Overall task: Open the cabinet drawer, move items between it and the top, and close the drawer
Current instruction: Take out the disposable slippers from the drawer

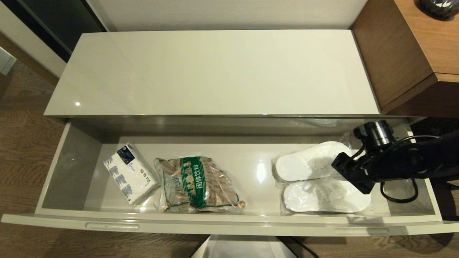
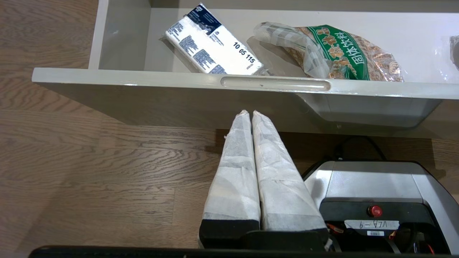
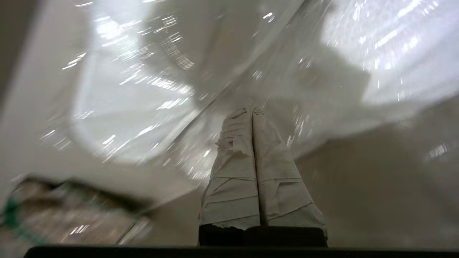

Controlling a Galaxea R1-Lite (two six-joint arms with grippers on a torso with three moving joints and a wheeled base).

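The cabinet drawer (image 1: pixel 229 224) stands pulled wide open below the top (image 1: pixel 215 71), which is bare. Two white slippers (image 1: pixel 308 161) in a crinkly clear bag lie flat at the drawer's right end. My right gripper (image 1: pixel 340 168) reaches in from the right, low over them. In the right wrist view its fingertips (image 3: pixel 249 110) are pressed together at a taut fold of the bag's plastic, with the slippers (image 3: pixel 118 107) close behind. My left gripper (image 2: pixel 249 113) is shut and empty, below and in front of the drawer's front rim (image 2: pixel 143 77), near a notch (image 2: pixel 275 83).
A white-and-blue tissue pack (image 1: pixel 131 173) and a clear bag of brown pieces with a green label (image 1: pixel 197 184) lie in the drawer's left half. A taller brown wood desk (image 1: pixel 412 53) adjoins the cabinet on the right. The robot's base (image 2: pixel 376 193) sits under the drawer front.
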